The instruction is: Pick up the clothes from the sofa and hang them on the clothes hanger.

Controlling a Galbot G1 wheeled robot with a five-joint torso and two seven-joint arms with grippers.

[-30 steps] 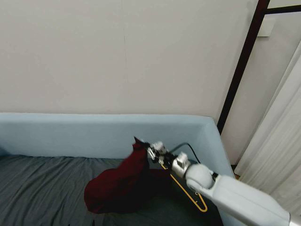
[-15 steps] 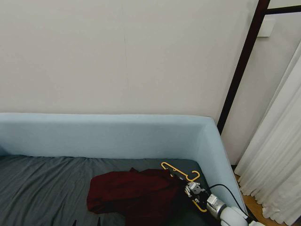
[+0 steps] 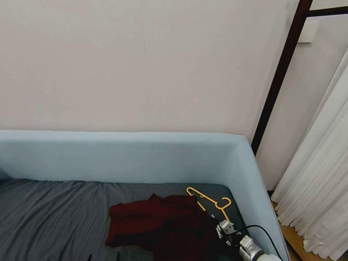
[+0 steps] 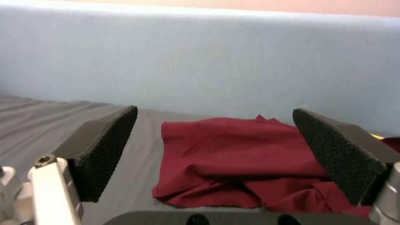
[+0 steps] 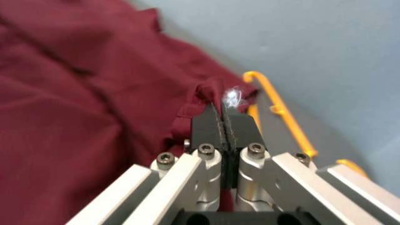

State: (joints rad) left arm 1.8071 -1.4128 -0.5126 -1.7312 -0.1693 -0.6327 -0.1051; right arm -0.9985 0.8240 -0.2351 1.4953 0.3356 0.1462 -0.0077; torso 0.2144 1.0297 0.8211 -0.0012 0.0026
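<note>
The garment (image 3: 157, 223), at six o'clock in the head view, is dark red cloth, matt, soft and heavily creased. Beneath it the seat cover (image 3: 49, 217) is charcoal cloth, matt and lightly rumpled. The sofa back (image 3: 119, 157) wears pale blue upholstery, smooth, taut and without sheen. The hanger (image 3: 209, 202), at five o'clock, is yellow and smooth with a slight gloss, either plastic or coated wire. The right claw (image 5: 220, 108), pressed together on a garment fold, has smooth matt black fingers (image 5: 240, 126) on brushed silver metal with dark hex screws. The left claw (image 4: 214, 117), spread wide, carries black pads (image 4: 331, 150) with a fine diamond-knurled, rubbery texture. The wall (image 3: 136, 65) is flat matt paint. The curtain (image 3: 321, 196), at four o'clock, is white pleated cloth.
</note>
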